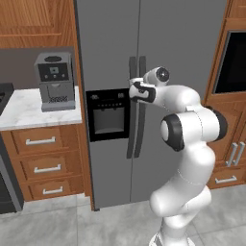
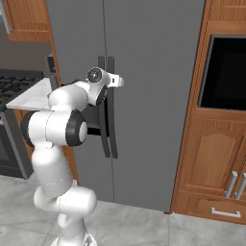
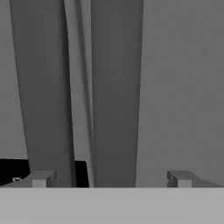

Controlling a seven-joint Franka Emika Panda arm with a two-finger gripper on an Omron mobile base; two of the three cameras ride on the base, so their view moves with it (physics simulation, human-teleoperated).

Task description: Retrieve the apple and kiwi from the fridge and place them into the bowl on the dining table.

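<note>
The grey two-door fridge (image 1: 182,43) (image 2: 153,72) (image 3: 183,87) stands with both doors shut. Its two long dark handles run side by side down the middle. My gripper (image 1: 133,89) (image 2: 118,81) (image 3: 111,179) is open, right at the handles near their upper part. In the hand view the right handle (image 3: 116,87) lies between my fingertips (image 3: 41,178) and the left handle (image 3: 43,87) lines up above the left tip. Nothing is held. The apple and kiwi are hidden behind the shut doors. The bowl and dining table are out of view.
A black dispenser panel (image 1: 108,113) sits on the left door. Left of the fridge, a coffee machine (image 1: 55,81) stands on a marble counter (image 1: 24,113) over wooden drawers. On the right is a black wall oven (image 2: 226,72) in wooden cabinets. A stove (image 2: 14,86) sits far left.
</note>
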